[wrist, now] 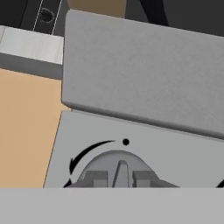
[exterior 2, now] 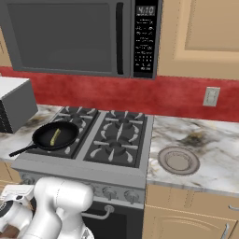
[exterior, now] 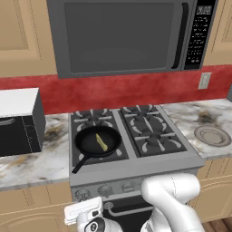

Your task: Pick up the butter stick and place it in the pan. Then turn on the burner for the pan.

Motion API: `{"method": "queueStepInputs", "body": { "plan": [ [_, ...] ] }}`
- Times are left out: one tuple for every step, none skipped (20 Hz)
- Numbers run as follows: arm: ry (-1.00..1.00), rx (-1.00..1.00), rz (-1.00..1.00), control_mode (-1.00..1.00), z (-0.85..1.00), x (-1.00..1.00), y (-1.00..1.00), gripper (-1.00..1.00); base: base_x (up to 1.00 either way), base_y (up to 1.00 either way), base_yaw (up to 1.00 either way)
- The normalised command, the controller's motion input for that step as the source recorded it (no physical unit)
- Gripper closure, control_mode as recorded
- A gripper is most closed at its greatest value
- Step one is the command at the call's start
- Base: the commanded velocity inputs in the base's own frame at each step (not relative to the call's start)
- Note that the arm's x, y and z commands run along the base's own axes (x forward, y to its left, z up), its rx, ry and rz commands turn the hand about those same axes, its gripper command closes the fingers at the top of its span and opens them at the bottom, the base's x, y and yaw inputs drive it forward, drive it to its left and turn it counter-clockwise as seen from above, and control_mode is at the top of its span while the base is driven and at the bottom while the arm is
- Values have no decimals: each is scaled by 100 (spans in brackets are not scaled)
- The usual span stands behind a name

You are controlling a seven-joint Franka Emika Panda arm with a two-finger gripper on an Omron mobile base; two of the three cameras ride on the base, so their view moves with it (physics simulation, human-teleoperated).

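The butter stick (exterior: pixel 101 142) lies flat in the pan (exterior: pixel 86 143), near the middle of its floor, its long axis running from the back left toward the front right in the left base view; it touches no part of the rim, with bare black floor all round it. The pan sits on the front left burner (exterior: pixel 118 153) of the stove, and its long straight handle (exterior: pixel 79 165) points toward the front left corner of the stove, reaching close to the stove's front edge. The other three burners are bare, so there is open room over the cooktop to the right and behind the pan. On the counter (exterior: pixel 31 163) to the left stands a boxy white-topped appliance (exterior: pixel 18 120), well apart from the pan; on the counter to the right lies a flat grey plate (exterior: pixel 212 135). My pincer (wrist: pixel 120 180) is low at the stove's front panel — its fingertips are drawn together on the ridge of a round grey knob (wrist: pixel 120 164), with a curved black arrow and a dot printed on the panel just beside it.
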Motion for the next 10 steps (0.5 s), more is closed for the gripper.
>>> {"method": "queueStepInputs", "body": {
  "plan": [
    [0,-13,0,-100,0,0,0,100,0,0,0],
    [0,-13,0,-100,0,0,0,100,0,0,0],
    [0,-14,0,-100,0,0,0,100,0,0,0],
    [0,-14,0,-100,0,0,0,100,0,0,0],
    [0,-14,0,-100,0,0,0,100,0,0,0],
    [0,-14,0,-100,0,0,0,100,0,0,0],
    [0,-13,0,-100,0,0,0,100,0,0,0],
    [0,-13,0,-100,0,0,0,100,0,0,0],
    [0,-13,0,-100,0,0,0,100,0,0,0],
    [0,-13,0,-100,0,0,0,100,0,0,0]
  ]
}}
